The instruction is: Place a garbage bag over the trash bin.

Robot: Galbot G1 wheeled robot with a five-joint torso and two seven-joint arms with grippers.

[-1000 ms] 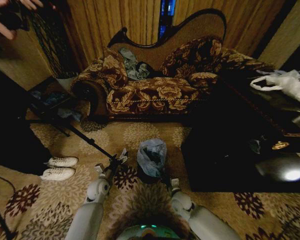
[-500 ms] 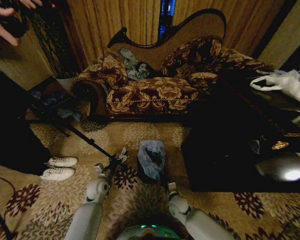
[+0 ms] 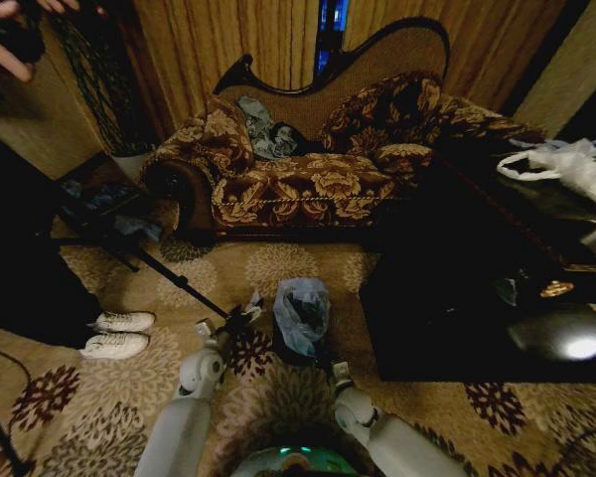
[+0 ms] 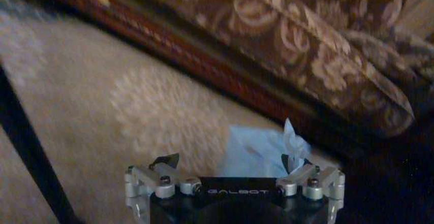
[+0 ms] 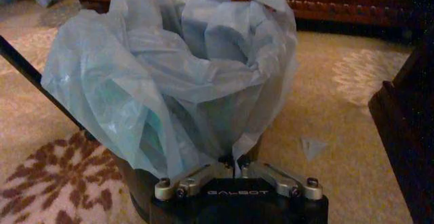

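Note:
The pale blue garbage bag lies crumpled and bunched over the small black trash bin on the carpet in front of me. In the right wrist view, the bag rises right ahead, with the bin's dark wall under it. My right gripper is shut on the bag's lower edge at the bin's near side, and it sits low beside the bin in the head view. My left gripper hovers just left of the bag, open wide, with a scrap of pale film clinging to one fingertip.
A patterned sofa with a grey-blue garment stands behind the bin. A dark low table close on the right carries a white handled bag. A tripod leg slants in from the left, near white shoes.
My left gripper has edged slightly right, closer to the bag. The right arm has drawn back a little, still holding the bag's edge, and the bag has sagged slightly.

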